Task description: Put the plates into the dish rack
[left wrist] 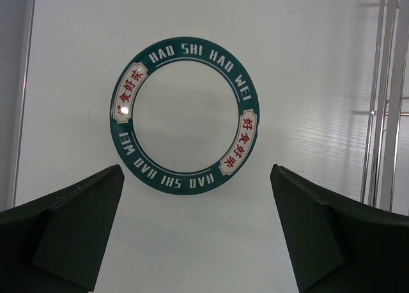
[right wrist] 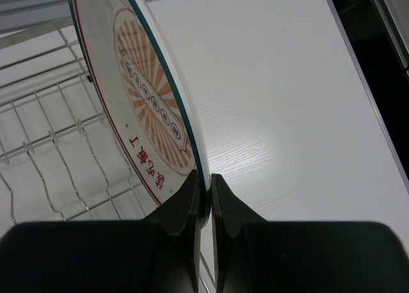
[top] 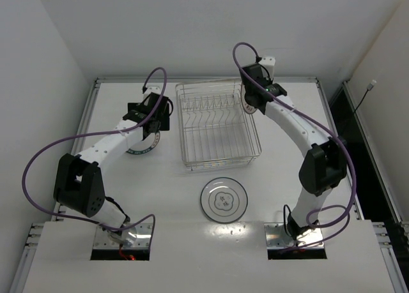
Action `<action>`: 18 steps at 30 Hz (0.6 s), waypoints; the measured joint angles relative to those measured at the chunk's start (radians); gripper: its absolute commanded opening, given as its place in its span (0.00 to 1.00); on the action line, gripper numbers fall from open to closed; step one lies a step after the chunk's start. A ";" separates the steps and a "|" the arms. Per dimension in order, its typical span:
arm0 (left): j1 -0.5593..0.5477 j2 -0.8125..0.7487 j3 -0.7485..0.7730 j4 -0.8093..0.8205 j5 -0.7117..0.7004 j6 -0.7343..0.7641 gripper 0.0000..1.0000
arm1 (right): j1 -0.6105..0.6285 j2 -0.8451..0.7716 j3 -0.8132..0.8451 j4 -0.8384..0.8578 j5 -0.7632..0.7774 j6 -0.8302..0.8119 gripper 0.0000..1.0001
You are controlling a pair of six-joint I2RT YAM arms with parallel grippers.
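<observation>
The dish rack point(top: 220, 135) is a basket of thin, shiny silver wire that sits toward the far middle of the smooth white table point(top: 160, 191). From above it looks nearly square. A row of upright tines runs left to right across its far half.

The right gripper point(right wrist: 204, 184) is at the rack's far right corner. Its dark fingers are pinched together on the rim of the sunburst plate point(right wrist: 147, 89). This round, glossy white plate has a thin green edge, a red ring and orange rays around an elongated central motif. It stands on edge, leaning a little, with its painted face turned toward the wire grid and its edge rising up and away from the fingers.

The green-rimmed plate point(left wrist: 185, 114) lies flat on the table just left of the rack. Its broad dark green band carries white lettering and red characters on pale panels around a plain white centre. The left gripper point(top: 152, 117) hangs over it with its matte black jaws spread wide and nothing between them.

The dark-rimmed plate point(top: 223, 199) lies flat on the table, near of the rack and apart from it, with a small motif in the middle.
</observation>
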 measured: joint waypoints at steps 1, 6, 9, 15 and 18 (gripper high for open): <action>0.000 0.000 0.000 0.000 0.000 0.000 0.99 | 0.003 0.002 -0.001 0.001 0.008 -0.002 0.00; 0.000 0.000 0.000 0.000 0.000 0.000 0.99 | 0.021 0.003 -0.018 0.022 0.034 -0.002 0.00; 0.000 0.000 0.000 0.000 0.000 0.000 0.99 | 0.038 -0.002 -0.041 0.045 0.060 -0.002 0.00; 0.000 0.000 0.000 0.000 0.000 0.000 0.99 | 0.069 -0.040 -0.066 0.051 0.100 -0.019 0.00; 0.000 0.000 0.000 0.000 0.000 0.000 0.99 | 0.082 -0.063 -0.063 0.052 0.119 -0.033 0.00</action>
